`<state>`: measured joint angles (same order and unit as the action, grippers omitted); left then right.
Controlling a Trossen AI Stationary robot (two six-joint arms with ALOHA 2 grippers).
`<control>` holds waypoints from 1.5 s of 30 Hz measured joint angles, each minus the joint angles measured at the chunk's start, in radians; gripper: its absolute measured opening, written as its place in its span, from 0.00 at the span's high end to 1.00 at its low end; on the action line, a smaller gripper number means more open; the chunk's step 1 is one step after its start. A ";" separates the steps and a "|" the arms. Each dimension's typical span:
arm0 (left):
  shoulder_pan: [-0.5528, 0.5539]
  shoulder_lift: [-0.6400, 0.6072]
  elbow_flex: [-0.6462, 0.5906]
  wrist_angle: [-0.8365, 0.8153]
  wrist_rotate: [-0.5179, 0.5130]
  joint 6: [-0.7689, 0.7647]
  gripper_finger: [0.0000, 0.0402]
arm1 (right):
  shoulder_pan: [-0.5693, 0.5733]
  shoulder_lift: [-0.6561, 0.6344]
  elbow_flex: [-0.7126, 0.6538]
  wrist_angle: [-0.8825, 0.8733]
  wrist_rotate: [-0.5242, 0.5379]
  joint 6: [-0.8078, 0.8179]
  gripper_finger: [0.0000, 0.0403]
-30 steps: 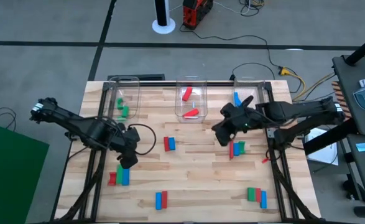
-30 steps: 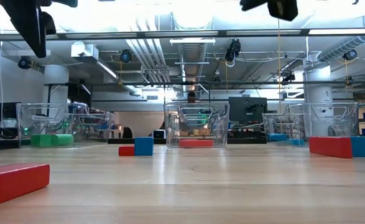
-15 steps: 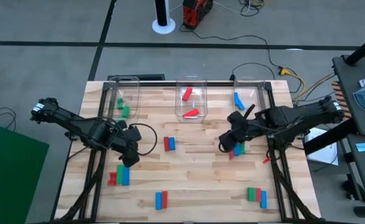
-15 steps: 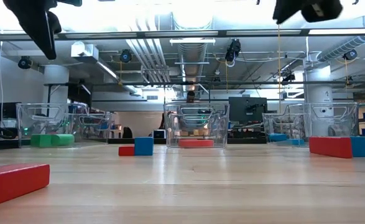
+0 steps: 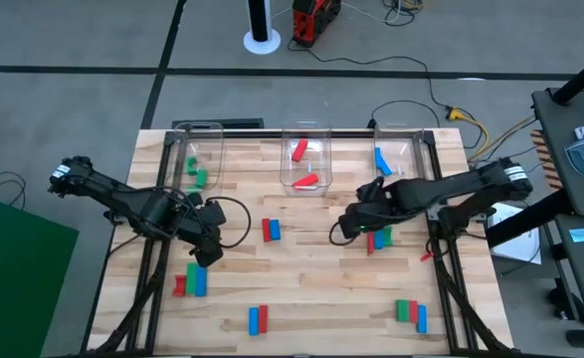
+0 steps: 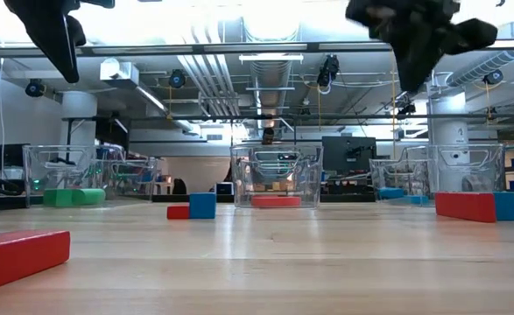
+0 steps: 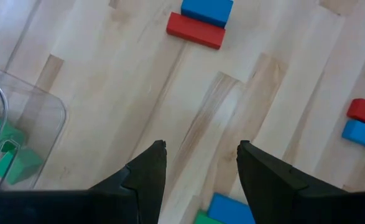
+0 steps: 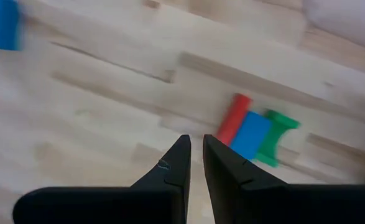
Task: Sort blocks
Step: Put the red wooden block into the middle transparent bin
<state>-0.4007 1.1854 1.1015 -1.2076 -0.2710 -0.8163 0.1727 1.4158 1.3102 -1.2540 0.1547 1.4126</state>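
Right hand [image 5: 343,230] has swung leftward and down over the last second, from above the red/blue/green cluster [image 5: 378,238] to a spot just left of it, right of centre in the high view. Left hand [image 5: 204,251] has hardly moved and hangs left of centre, above the red/green/blue trio [image 5: 189,282] at lower left.

Right hand: fingers nearly pressed together, only a thin slit between them in the wrist view, nothing held. Left hand: spread, empty, bare table [image 7: 194,118] between its fingers.

Blocks now:
- bins along the top edge: left bin [image 5: 196,157] holds green, middle bin [image 5: 305,159] two red, right bin [image 5: 391,154] one blue;
- loose on the table: red/blue pair [image 5: 271,230] at centre, a blue one with red [image 5: 258,319] at bottom centre, green/red/blue trio [image 5: 409,313] at lower right, plus the two clusters above.

Step in hand, as judged: right hand lining up on its cluster. The three blocks lie side by side and touching, red outermost toward the hand.

To do it well: spread the fingers before descending, turn the wrist so they span one block's short width, and take an outer block first, so its neighbour is not dragged along. Pinching two at once is the main risk.
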 joint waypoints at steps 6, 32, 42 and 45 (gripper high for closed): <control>-0.001 0.000 0.000 0.000 -0.003 0.000 0.57 | -0.043 0.058 -0.002 -0.056 -0.005 -0.027 0.85; -0.015 0.000 0.000 -0.008 -0.045 0.004 0.57 | -0.123 0.079 -0.256 0.167 -0.048 -0.054 0.60; -0.015 0.000 0.000 -0.008 -0.058 0.004 0.57 | -0.126 0.078 -0.382 0.289 -0.085 -0.021 0.57; -0.015 0.000 0.000 -0.009 -0.060 0.004 0.57 | -0.126 0.078 -0.398 0.306 -0.084 -0.018 0.57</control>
<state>-0.4156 1.1854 1.1011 -1.2163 -0.3313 -0.8127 0.0467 1.4940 0.9118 -0.9481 0.0702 1.3950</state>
